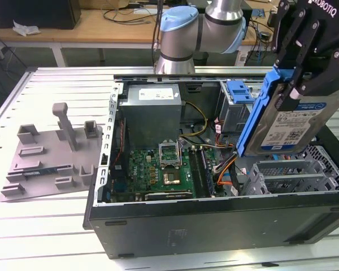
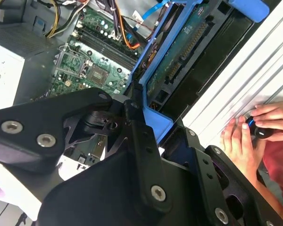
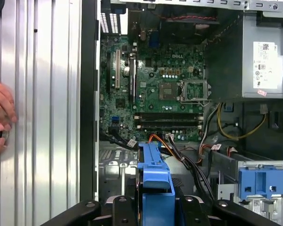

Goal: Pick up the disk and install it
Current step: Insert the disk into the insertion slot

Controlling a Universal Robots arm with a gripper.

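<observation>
Jaws clamped on upright disk, lower edge clear above open computer case

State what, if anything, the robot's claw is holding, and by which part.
The claw holds the disk, gripped at its upper end. The rest of the disk hangs on edge above the open computer case.

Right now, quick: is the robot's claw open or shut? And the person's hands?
Gripper: shut on the disk, held over the open computer case.
Person's hands: on the table, fingers around something small; what it is cannot be told.
</observation>
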